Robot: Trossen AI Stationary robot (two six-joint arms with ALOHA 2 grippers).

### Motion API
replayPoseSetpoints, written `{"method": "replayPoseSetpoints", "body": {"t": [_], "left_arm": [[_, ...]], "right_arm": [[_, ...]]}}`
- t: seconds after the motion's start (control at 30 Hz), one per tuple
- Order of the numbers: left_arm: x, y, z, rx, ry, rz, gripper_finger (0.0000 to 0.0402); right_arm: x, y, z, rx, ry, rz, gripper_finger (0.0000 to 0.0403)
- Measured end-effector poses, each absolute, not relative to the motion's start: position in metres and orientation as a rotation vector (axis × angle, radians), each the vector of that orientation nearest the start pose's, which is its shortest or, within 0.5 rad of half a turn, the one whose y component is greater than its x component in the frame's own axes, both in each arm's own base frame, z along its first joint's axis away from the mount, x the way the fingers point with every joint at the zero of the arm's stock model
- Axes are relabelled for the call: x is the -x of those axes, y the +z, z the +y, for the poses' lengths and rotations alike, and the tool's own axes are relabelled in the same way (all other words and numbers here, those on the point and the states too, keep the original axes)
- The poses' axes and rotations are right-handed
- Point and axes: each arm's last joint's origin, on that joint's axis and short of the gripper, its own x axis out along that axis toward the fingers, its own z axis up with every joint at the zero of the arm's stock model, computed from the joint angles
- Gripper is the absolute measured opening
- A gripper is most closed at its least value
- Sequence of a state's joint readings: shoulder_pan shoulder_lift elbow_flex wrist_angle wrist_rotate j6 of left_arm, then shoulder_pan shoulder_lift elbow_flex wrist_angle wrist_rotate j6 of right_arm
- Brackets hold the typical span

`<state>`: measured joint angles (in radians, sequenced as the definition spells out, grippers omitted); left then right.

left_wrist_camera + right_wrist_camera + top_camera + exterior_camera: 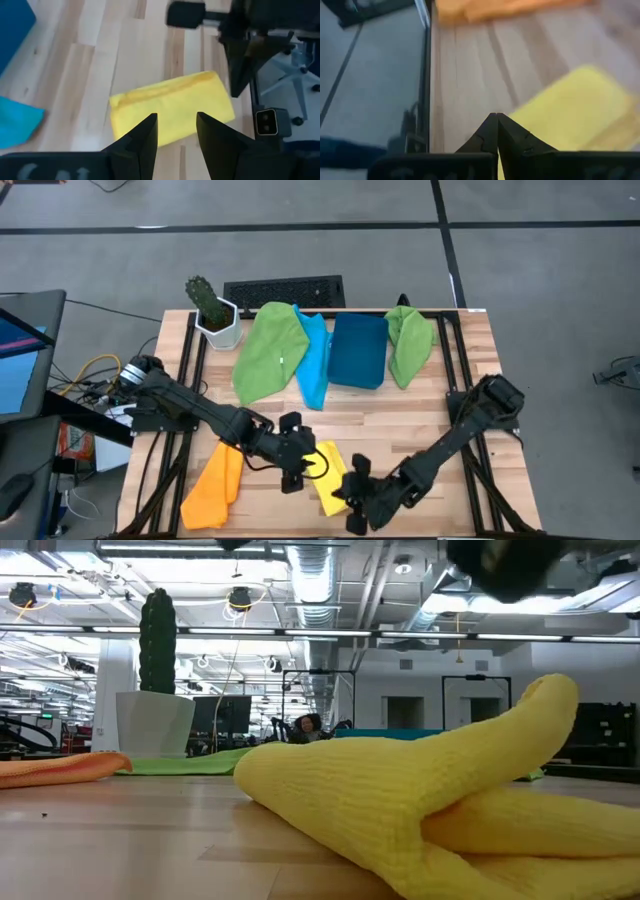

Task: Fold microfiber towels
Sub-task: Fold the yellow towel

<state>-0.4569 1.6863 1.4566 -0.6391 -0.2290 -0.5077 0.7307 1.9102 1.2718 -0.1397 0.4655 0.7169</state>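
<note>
Left pincer [176, 131] hovered open over the folded yellow towel [172, 106]; right pincer [497, 131], closed and empty, sat beside it near the tabletop [420, 410] edge.

Grey floor [300, 240] around wooden table [440, 395], dark seam lines crossing it. Black keyboard [284, 290] at table's far edge, beside white pot with cactus [212, 310]. Monitor [20, 350] and tangle of cables [90, 375] off table's left side. Room behind: open ceiling with silver ducts [320, 580], strip lights [420, 637], white walls, dark door frames [470, 700].
</note>
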Motion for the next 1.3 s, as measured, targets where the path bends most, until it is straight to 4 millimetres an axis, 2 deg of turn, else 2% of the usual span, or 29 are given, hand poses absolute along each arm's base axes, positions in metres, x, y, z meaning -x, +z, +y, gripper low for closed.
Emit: {"method": "replayPoseSetpoints", "body": {"t": [0.23,0.37,0.47,0.57,0.7,0.77,0.87,1.0,1.1,1.3], "left_arm": [[-0.326,0.263,-0.16,0.227,-0.006,0.857,0.0127],[-0.326,0.245,-0.16,0.263,-0.034,0.818,0.0127],[-0.328,0.237,-0.159,0.286,-0.044,0.772,0.0127],[-0.327,0.232,-0.156,0.291,-0.032,0.786,0.0127],[-0.327,0.232,-0.156,0.288,-0.032,0.788,0.0127],[-0.327,0.232,-0.156,0.289,-0.032,0.787,0.0127],[-0.327,0.232,-0.156,0.289,-0.029,0.784,0.0127],[-0.328,0.233,-0.155,0.291,-0.029,0.783,0.0127],[-0.328,0.233,-0.155,0.292,-0.031,0.783,0.0127],[-0.328,0.233,-0.155,0.292,-0.034,0.781,0.0127]], "right_arm": [[-0.291,0.15,0.288,-0.327,-0.062,0.789,0.0028],[-0.282,0.127,0.295,-0.358,-0.127,0.848,0.0028],[-0.281,0.118,0.298,-0.406,-0.152,0.853,0.0028],[-0.279,0.121,0.305,-0.442,-0.127,0.818,0.0028],[-0.276,0.158,0.312,-0.425,-0.079,0.693,0.0024],[-0.278,0.169,0.308,-0.372,-0.106,0.658,0.0019],[-0.291,0.168,0.291,-0.302,-0.166,0.679,0.0016],[-0.31,0.159,0.271,-0.307,-0.179,0.759,0.0024],[-0.311,0.151,0.268,-0.315,-0.194,0.804,0.0031],[-0.295,0.149,0.28,-0.325,-0.209,0.828,0.002]]}}
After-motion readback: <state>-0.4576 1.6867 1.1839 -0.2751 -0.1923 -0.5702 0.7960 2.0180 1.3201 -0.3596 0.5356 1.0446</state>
